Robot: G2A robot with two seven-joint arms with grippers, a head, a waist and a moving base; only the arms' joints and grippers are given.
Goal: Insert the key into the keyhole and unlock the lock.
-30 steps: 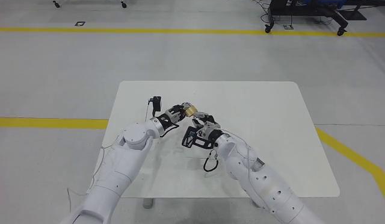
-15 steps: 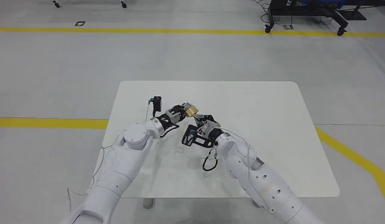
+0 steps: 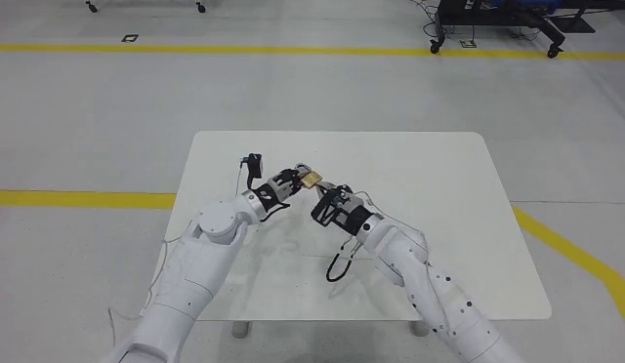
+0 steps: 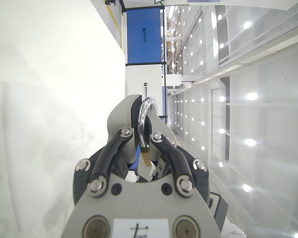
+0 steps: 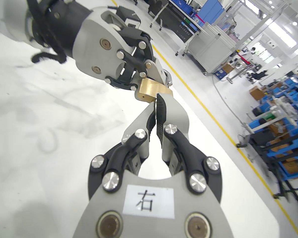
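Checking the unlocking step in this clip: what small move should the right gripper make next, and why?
Probably a short further twist, turning the key in the lock. The right gripper is shut on the key with its tips at the lock's end face, and the left gripper grips the lock; how deep the key sits is hidden.

Looking like a factory hall or industrial workshop. Showing yellow floor lines (image 3: 293, 48) crossing pale grey flooring, a wheeled cabinet (image 5: 208, 48), racks of blue bins (image 5: 293, 151), blue partition panels (image 4: 142, 43) and rows of ceiling lights (image 4: 250, 96) hanging high overhead.
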